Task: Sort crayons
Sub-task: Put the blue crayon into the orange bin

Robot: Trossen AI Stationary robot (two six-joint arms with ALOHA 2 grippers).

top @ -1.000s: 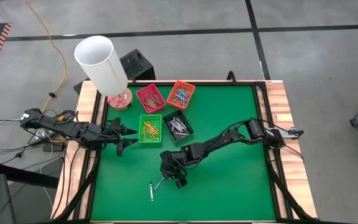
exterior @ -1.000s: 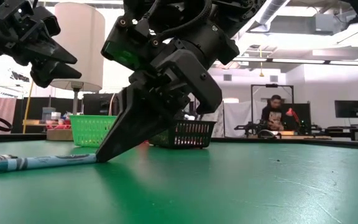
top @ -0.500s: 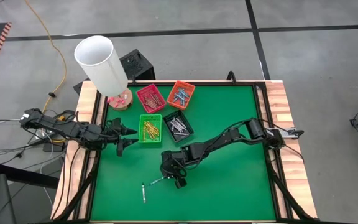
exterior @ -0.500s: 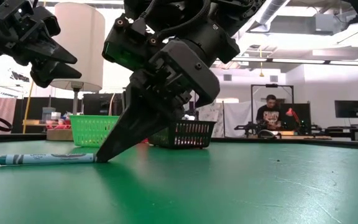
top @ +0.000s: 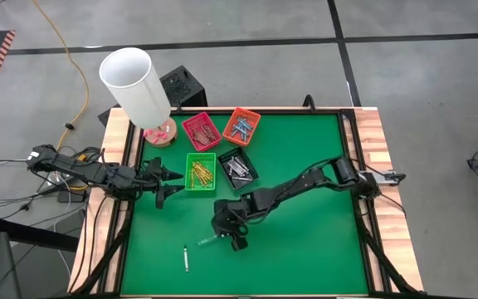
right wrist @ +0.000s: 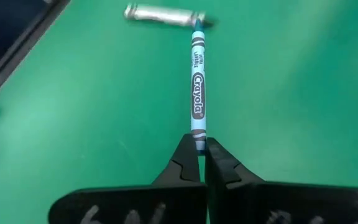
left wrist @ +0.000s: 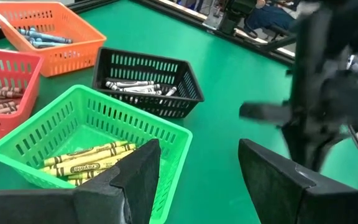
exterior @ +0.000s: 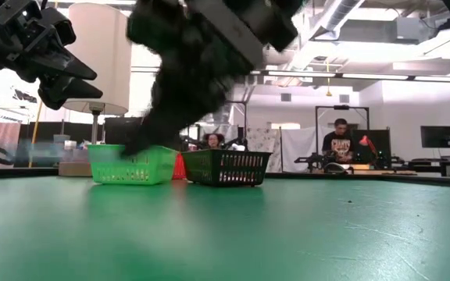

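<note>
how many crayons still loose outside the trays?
2. A blue crayon pinched at one end by the right gripper; a grey crayon on the green mat beyond it. Others may be hidden.

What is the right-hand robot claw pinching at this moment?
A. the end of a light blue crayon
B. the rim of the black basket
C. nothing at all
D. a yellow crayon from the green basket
A: in the right wrist view, the right gripper is shut on one end of the light blue crayon, which sticks out ahead of it over the green table.
</note>
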